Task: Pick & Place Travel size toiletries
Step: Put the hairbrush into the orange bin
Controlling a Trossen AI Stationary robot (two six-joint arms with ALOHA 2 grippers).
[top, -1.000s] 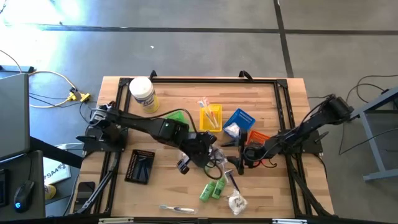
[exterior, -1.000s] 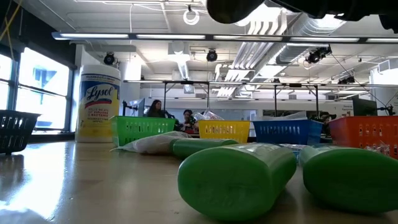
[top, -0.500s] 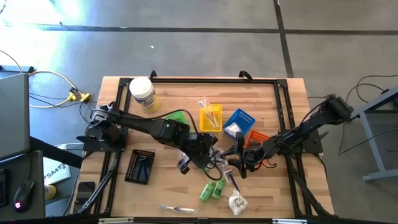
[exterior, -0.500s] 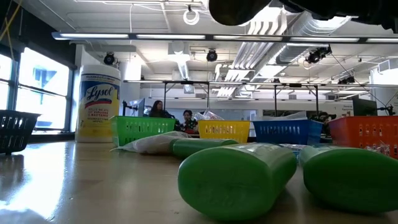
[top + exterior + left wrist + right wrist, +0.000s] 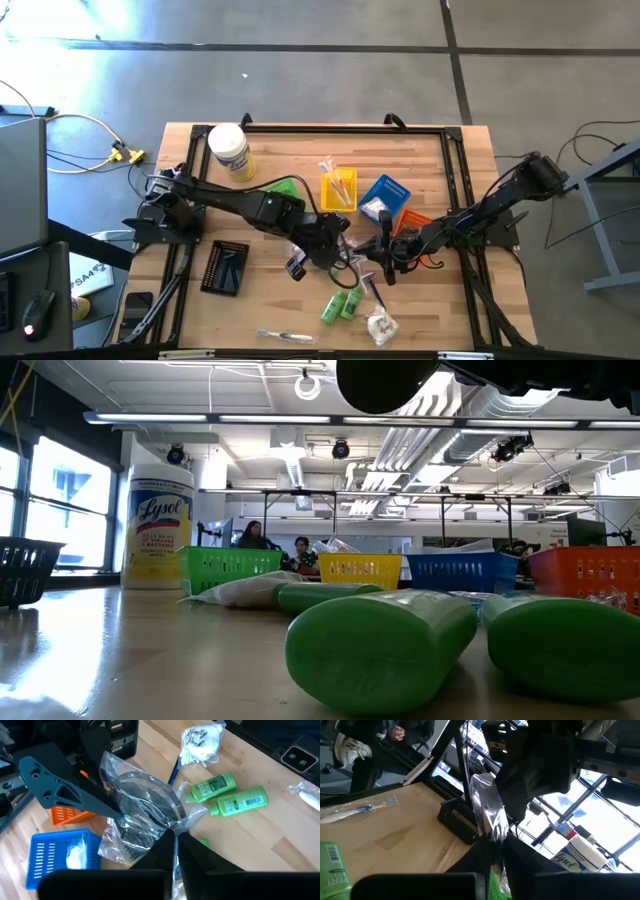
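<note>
A clear-wrapped packet [image 5: 142,802] with a dark round item inside hangs above the table's middle, between my two grippers. My left gripper [image 5: 176,840] is shut on one end of it, and my right gripper [image 5: 492,845] is shut on the other. In the high view the left gripper [image 5: 345,258] and the right gripper [image 5: 382,260] meet over the packet. Two green tubes [image 5: 342,304], a white packet [image 5: 381,325] and a wrapped toothbrush [image 5: 285,336] lie flat on the table nearer the front edge. My left gripper pinches the clear wrap at one end [image 5: 172,827] between its two fingers. The packet stands out beyond the fingertips, crumpled and clear of the table. My right gripper pinches the wrap's opposite end [image 5: 492,832] between its two fingers, coming from the table's right. The packet rises beyond the fingertips toward the left gripper [image 5: 535,765].
A green tray [image 5: 283,187], a yellow tray [image 5: 339,188], a blue tray [image 5: 384,195] and an orange tray [image 5: 413,222] stand in a row behind the grippers. A black tray [image 5: 225,267] sits at the far left, and a white jar [image 5: 229,150] at the left. People are in the room beyond the table.
My right gripper has moved a little toward the table's front, up to the packet held by my left gripper, and has shut on its free end. The packet has stayed lifted in the left gripper.
</note>
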